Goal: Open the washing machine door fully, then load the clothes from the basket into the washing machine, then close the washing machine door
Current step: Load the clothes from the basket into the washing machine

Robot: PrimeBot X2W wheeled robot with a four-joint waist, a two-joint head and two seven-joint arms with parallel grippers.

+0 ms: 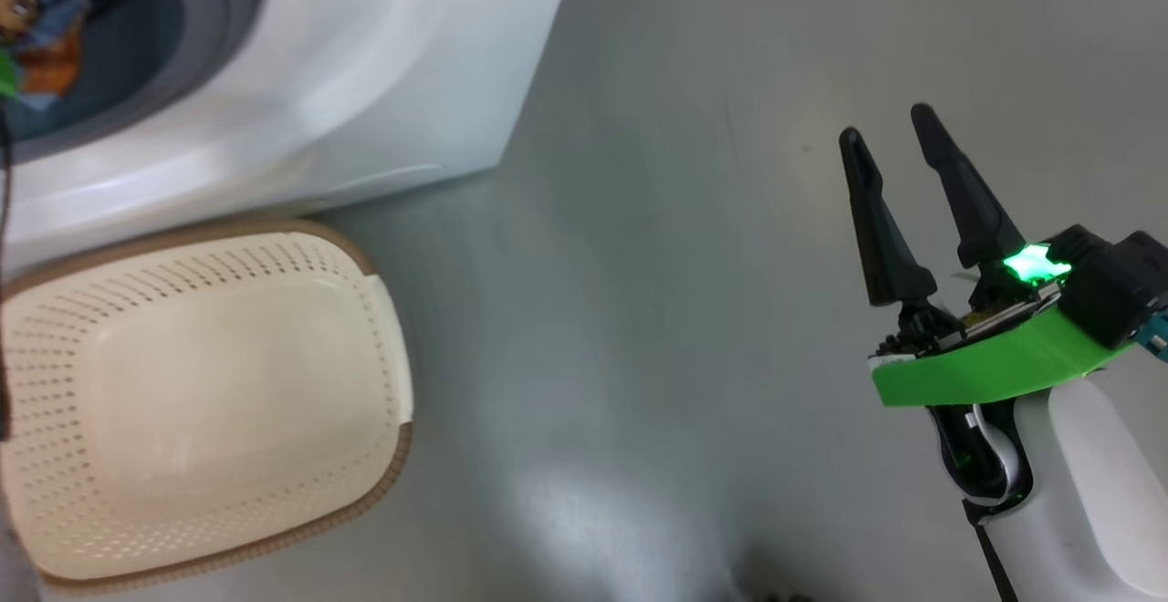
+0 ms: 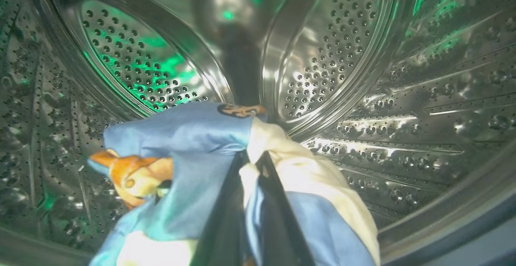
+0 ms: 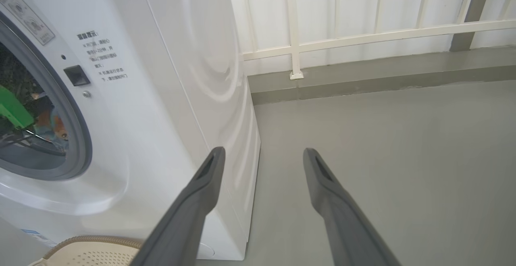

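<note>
clothes (image 2: 181, 137) inside washing machine (image 1: 365, 82), basket (image 1: 228, 260) just beside

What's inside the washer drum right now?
The left gripper, shut on the clothes: light-blue printed fabric with a cream piece, held inside the steel drum. The bundle covers the drum wall beneath it, so anything lying under it can't be seen.

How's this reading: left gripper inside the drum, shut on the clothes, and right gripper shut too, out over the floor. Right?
Not quite: the right gripper is open, its fingers spread apart over the floor, as the right wrist view shows. The rest holds: the left gripper is inside the drum, shut on the clothes.
</note>
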